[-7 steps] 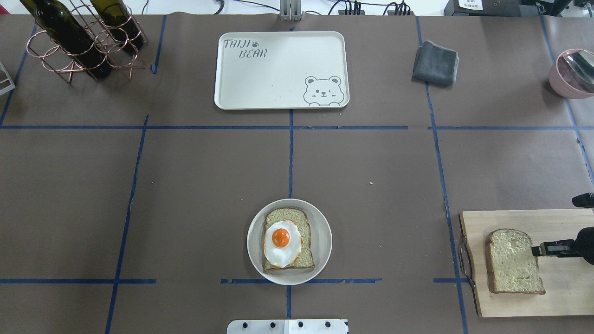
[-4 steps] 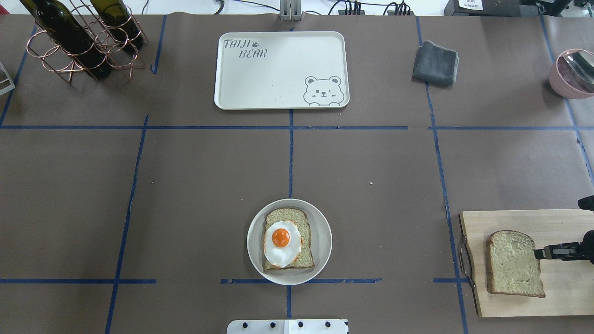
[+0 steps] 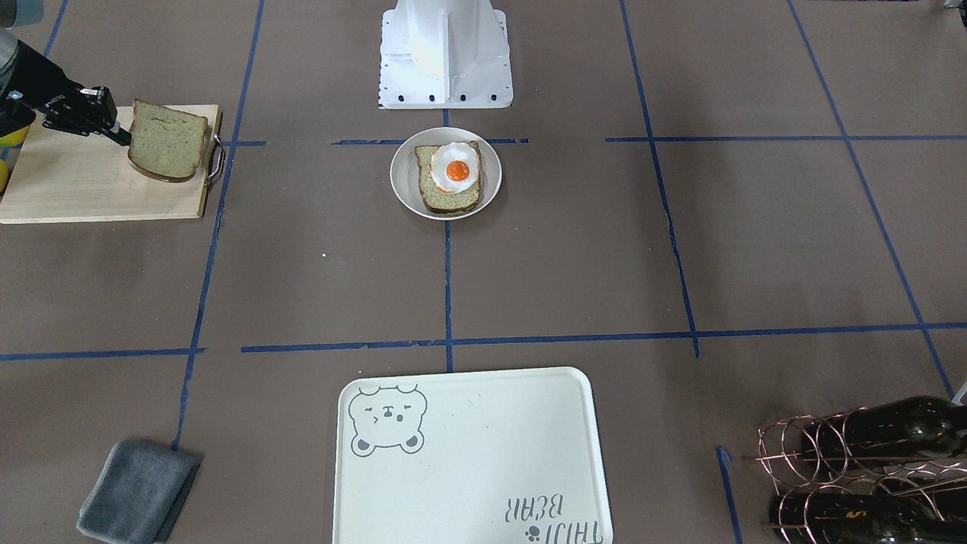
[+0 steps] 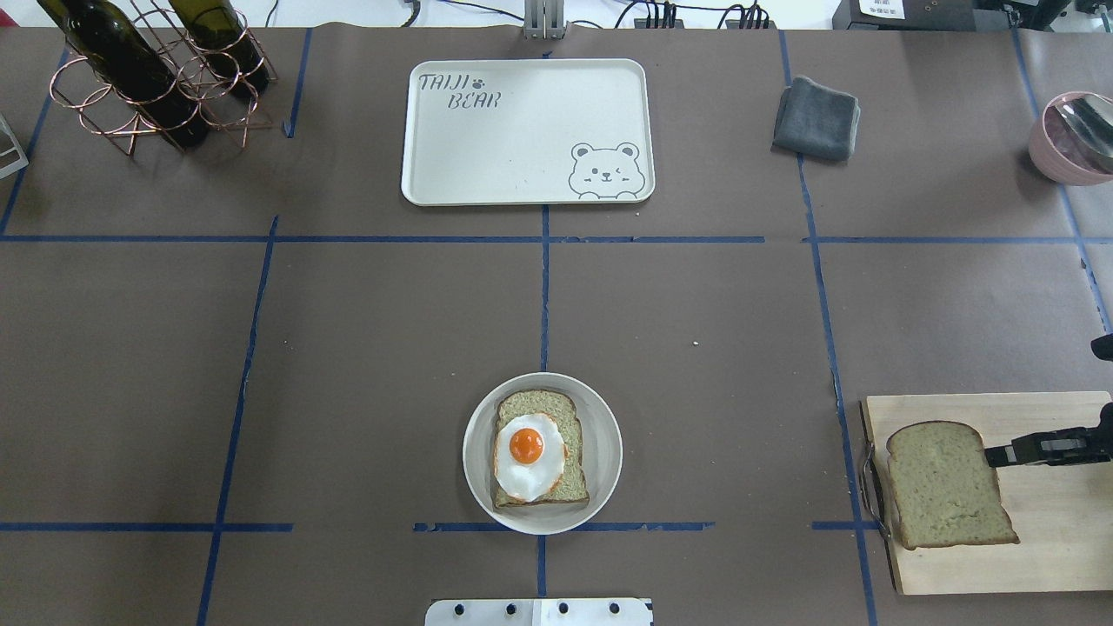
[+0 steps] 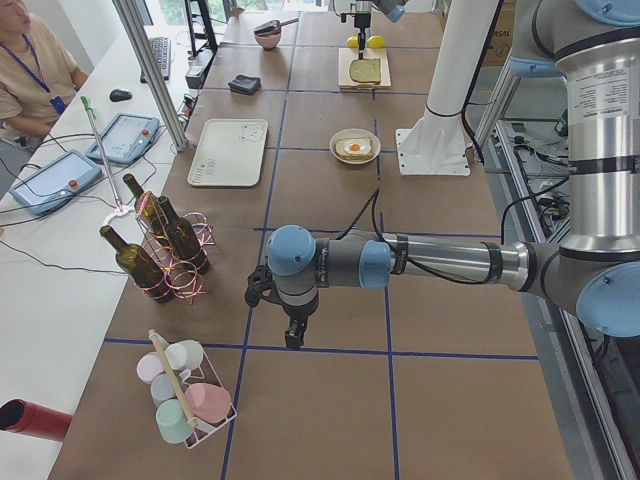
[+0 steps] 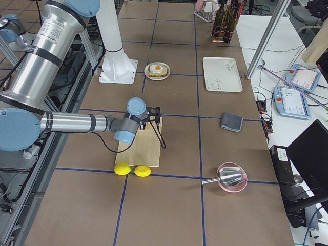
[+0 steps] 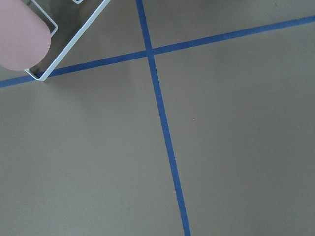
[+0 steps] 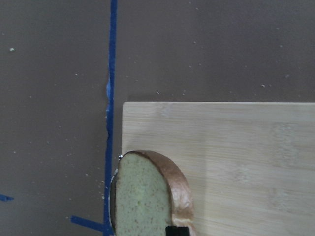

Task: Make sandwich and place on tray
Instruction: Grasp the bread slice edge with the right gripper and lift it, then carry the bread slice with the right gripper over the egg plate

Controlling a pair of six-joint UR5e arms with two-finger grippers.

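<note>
Slanting speckled slice (image 4: 943,484) in right end effector (image 4: 992,456)

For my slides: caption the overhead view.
Right tool holds a bread slice over the cutting board; egg-topped slice sits on the plate.

Cream tray (image 4: 522,130) with grey bear drawing, pale speckled bread (image 4: 943,482) crusted dark brown, white egg (image 4: 526,474) yolked orange.

egg (image 4: 526,456) on bread slice (image 4: 569,424) in plate (image 4: 476,452), tray (image 4: 522,130) beyond, second slice (image 4: 943,482) over cutting board (image 4: 1061,548) at right
</note>
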